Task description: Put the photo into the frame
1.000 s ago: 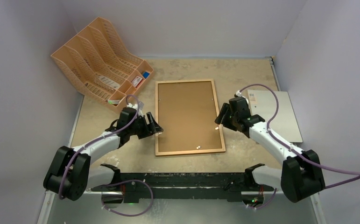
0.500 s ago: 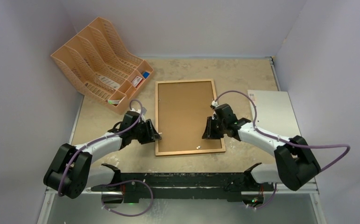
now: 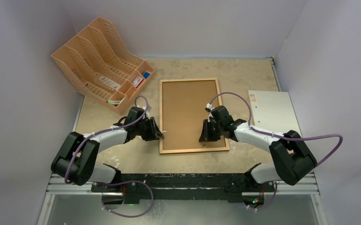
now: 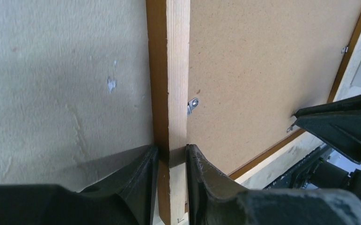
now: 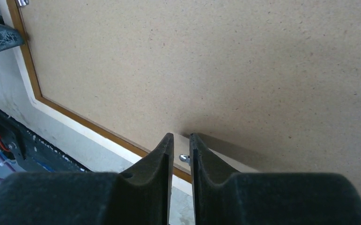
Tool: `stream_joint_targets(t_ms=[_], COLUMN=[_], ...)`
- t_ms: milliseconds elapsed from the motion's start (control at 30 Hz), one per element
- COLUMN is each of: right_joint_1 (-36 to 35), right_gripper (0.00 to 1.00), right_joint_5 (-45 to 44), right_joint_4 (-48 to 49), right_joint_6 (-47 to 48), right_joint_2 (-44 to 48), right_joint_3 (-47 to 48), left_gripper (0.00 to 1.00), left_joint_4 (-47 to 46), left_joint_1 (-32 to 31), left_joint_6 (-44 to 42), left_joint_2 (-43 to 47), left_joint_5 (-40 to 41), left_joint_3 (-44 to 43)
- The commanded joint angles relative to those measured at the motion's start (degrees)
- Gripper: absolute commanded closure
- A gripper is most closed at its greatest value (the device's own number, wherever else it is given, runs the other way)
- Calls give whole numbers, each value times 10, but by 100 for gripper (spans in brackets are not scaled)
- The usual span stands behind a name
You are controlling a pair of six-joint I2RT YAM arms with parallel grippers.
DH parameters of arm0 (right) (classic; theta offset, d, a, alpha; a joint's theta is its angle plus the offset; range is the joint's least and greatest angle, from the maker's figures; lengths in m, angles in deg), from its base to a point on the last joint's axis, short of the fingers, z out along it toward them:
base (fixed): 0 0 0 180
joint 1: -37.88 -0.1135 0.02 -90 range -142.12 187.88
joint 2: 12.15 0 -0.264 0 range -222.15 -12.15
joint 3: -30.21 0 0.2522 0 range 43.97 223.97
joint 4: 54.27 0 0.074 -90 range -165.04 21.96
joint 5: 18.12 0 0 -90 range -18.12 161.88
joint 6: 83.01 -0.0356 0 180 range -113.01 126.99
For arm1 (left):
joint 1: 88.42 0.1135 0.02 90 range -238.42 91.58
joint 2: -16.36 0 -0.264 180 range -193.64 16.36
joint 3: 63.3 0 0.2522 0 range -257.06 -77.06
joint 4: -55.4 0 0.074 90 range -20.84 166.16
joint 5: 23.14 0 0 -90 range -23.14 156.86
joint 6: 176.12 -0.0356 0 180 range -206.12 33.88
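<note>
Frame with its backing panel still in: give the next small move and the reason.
Probably the right gripper should swing the metal tab off the backing panel. Its jaws stand almost together with the tab in the gap; whether they pinch it I cannot tell. The left gripper clamps the frame by its rail, and the panel blocks the opening.

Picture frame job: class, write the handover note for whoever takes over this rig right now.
Left end effector: shut on the left rail of the frame.
Right end effector: jaws nearly together over a metal tab at the frame's near edge; grip unclear.
Frame lies face down between the arms, backing panel in place. Photo: not in view.
Done: frame steadied.
Left: turn tabs, lift backing, lay photo in, likely refit backing.
</note>
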Motion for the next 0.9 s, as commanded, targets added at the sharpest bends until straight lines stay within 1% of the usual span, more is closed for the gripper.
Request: stream_joint_targets(t_ms=[0,100,133,200,267,300,367,467,600,667,733,867], right_joint_1=[-5,-3,-3,5,27,43,83,129,163,176,190,211], right_gripper=[76,70,66,57,43,38,29,21,16,16,16,16], right_joint_5=[-81,-182,-220,-292,-348,-368,-385,-363,-340,-321,-282,-207], right_joint_4=[-43,-73,-81,-97,-99,-94,-80,-49,-45,-43,-31,-3], right_joint_6=[-6,-40,-47,-59,-61,-56,-49,-38,-35,-31,-17,-4], right_joint_2=[8,14,12,4,-5,-10,-21,-44,-93,-110,-118,-118], right_joint_3=[26,77,97,128,151,161,176,191,209,207,196,167], left_gripper=[72,66,63,57,49,45,42,40,40,40,40,40], left_joint_4=[30,62,71,92,119,141,171,199,204,199,185,111], left_joint_1=[-4,-4,-4,-4,-4,-5,-8,-17,-51,-82,-124,-209], left_joint_6=[-38,-42,-42,-42,-43,-43,-42,-37,-21,-10,5,72], left_joint_2=[-28,-18,-8,16,48,65,100,149,189,199,196,177], left_joint_5=[78,120,126,131,131,130,123,95,50,42,40,45], left_joint_3=[-49,-62,-62,-61,-57,-55,-50,-39,-19,-9,3,63])
